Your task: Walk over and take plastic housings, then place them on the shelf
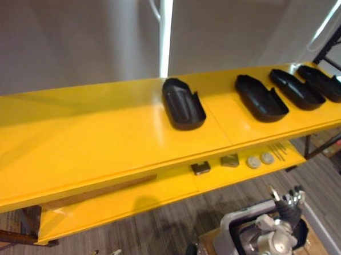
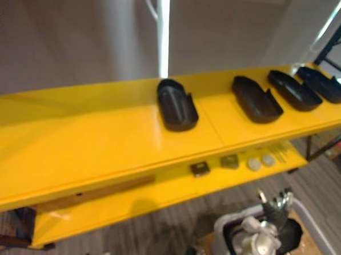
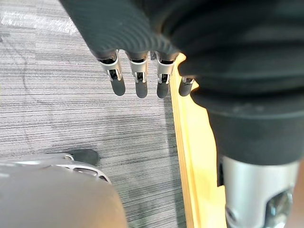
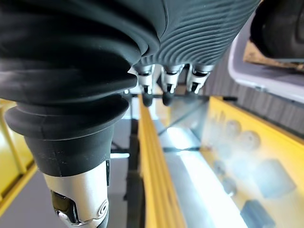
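Right hand (image 4: pixel 164 84) is hanging open and empty by a grey bin (image 1: pixel 228 225); left hand (image 3: pixel 137 78) is hanging open and empty too. Four black housings (image 1: pixel 183 103) are sitting in a row on the yellow shelf (image 1: pixel 90 136). Reaching low into the bin and gripping the next one firmly is looking wise.

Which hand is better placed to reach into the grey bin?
Right, probably. The right hand hangs open over the grey bin; the left hand, also open, hangs over floor beside the yellow shelf, farther from it.
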{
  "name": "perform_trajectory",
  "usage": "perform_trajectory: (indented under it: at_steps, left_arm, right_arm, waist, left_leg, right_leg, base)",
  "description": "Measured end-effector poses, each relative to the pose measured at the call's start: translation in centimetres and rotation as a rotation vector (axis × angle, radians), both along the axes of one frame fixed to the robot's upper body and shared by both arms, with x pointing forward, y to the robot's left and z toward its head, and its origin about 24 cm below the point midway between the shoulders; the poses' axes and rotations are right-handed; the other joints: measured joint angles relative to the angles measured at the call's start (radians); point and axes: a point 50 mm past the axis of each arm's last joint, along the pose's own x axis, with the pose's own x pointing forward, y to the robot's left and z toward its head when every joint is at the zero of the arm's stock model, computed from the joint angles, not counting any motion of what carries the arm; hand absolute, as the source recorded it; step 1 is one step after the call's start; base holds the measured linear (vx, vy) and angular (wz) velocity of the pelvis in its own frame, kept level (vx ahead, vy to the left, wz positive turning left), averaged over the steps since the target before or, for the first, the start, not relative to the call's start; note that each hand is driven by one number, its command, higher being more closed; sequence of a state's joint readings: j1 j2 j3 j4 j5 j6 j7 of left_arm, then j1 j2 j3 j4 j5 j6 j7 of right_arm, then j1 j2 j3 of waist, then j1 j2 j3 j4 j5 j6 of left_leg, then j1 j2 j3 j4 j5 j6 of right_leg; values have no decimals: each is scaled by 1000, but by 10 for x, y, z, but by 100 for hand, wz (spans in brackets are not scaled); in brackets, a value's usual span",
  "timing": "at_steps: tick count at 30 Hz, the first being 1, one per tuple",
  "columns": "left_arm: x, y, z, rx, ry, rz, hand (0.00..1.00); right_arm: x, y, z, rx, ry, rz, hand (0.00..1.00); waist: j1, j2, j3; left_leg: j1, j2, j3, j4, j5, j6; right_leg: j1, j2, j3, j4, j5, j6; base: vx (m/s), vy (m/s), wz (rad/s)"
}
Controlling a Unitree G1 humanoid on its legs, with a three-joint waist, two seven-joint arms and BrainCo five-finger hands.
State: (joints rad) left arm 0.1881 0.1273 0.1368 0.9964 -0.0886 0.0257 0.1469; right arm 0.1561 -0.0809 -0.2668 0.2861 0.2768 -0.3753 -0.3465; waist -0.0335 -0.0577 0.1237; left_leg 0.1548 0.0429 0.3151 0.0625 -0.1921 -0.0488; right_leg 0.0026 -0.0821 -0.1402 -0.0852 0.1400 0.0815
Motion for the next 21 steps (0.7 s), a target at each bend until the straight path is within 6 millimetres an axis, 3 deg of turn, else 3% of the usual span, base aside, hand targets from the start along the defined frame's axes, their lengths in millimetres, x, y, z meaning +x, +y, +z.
perform_trajectory:
  at_steps: [5,11,15,18,19,21]
  left_arm:
    - [0,1,0,8,12,-18,0]
    - [27,-2,4,24,-39,-130,0]
    - [39,-13,4,-3,-54,-244,0]
    - [52,-22,6,-22,-78,-319,0]
    - [54,-24,6,-24,-80,-339,0]
    - [54,-27,6,-32,-86,-341,0]
  right_arm:
    - [6,-1,12,-60,-35,63,0]
    - [-4,-12,23,-129,-36,69,0]
    - [-10,-14,22,-141,-23,95,0]
    - [-18,-16,18,-141,4,115,0]
    - [-20,-16,16,-140,11,123,0]
    - [-15,-14,20,-151,-12,155,0]
  waist:
    - [-13,7,4]
    - [-46,12,12]
    - [-89,33,27]
    - [-95,44,40]
    - [-98,42,43]
    - [-105,32,54]
  left_leg:
    - [18,24,98,44,-46,-14]
    - [24,49,162,83,-78,-27]
    - [41,55,191,84,-83,-32]
    - [63,65,233,91,-90,-43]
    - [61,70,232,114,-93,-41]
    - [7,79,126,267,-110,-8]
  right_leg:
    - [-20,36,97,-5,12,-8]
    - [-38,66,155,-6,16,-13]
    - [-37,80,186,-6,16,-14]
    - [-37,99,227,-6,14,-19]
    - [-36,103,238,-6,11,-23]
    - [-35,107,290,-5,6,-30]
  base:
    - [-44,-23,-69]
    - [-43,-31,-31]
    - [-22,-26,-27]
    - [-30,-30,-41]
    - [-19,-79,-57]
    - [14,-86,-71]
